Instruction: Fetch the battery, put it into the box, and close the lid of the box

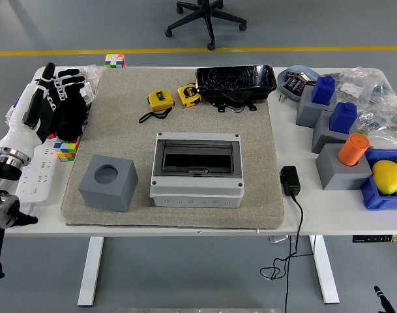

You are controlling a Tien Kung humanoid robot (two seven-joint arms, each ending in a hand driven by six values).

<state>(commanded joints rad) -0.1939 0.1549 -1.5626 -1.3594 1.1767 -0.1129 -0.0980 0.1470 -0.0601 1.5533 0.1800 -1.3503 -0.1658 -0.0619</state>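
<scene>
While my left hand [55, 98] hovers at the frame's upper left over the table's [152, 223] edge, fingers loosely spread and holding nothing, I see the grey box [197, 169] sitting mid-frame on the beige mat [120, 140], well to the hand's lower right, its dark lid down. I can't make out a battery. Two yellow tape measures [160, 100] lie between hand and black tray [236, 83].
</scene>
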